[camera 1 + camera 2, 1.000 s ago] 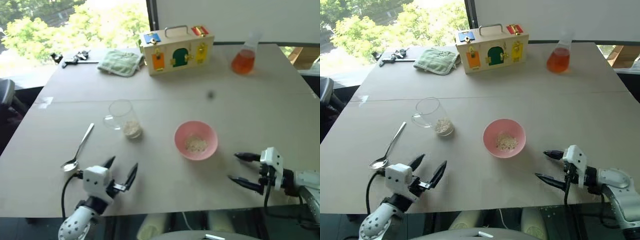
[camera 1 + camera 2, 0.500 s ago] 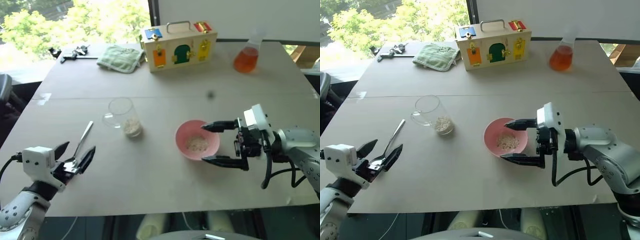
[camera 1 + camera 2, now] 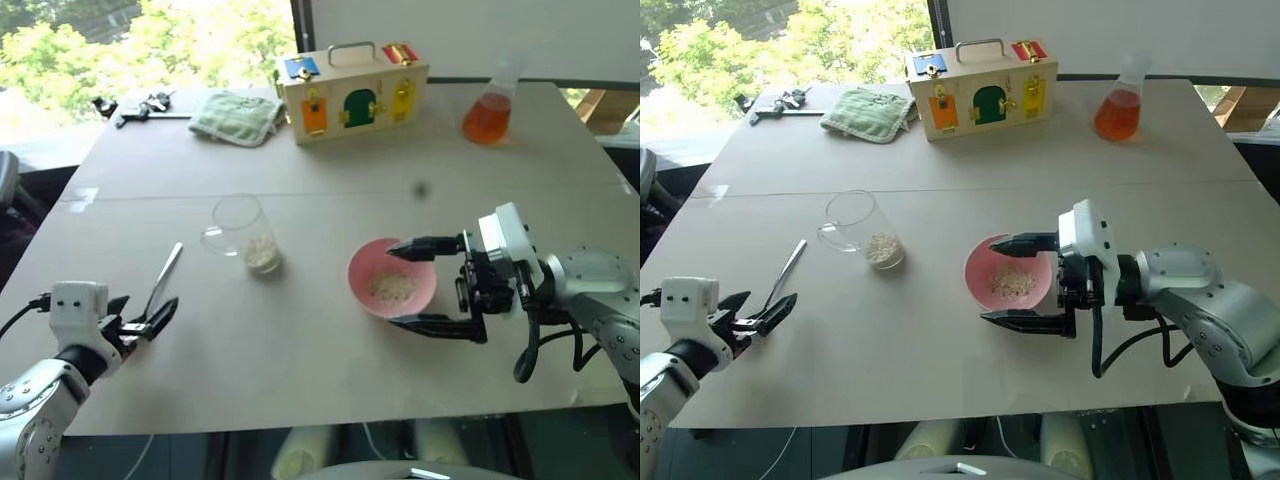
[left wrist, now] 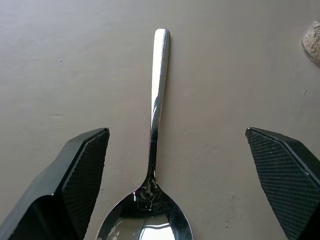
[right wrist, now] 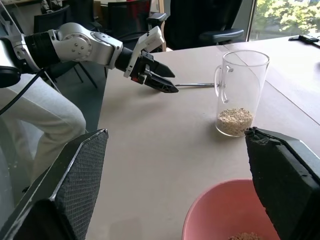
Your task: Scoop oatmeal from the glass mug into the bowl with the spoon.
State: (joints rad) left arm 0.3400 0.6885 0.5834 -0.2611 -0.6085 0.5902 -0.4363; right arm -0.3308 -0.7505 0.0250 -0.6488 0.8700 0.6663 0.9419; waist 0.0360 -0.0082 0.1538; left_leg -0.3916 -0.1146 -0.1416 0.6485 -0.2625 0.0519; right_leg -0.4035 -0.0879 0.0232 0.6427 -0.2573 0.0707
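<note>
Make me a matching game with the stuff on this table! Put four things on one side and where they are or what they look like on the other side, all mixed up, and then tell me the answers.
Things:
1. spoon
2. glass mug
3. bowl
4. flask

Descriptions:
A. pink, between the open fingers of the right gripper
B. holds orange liquid, at the far side of the table
C. silver, lying flat between the open fingers of the left gripper
D. clear, with a little oatmeal at the bottom

Pairs: 1-C, 2-D, 3-A, 4-B
</note>
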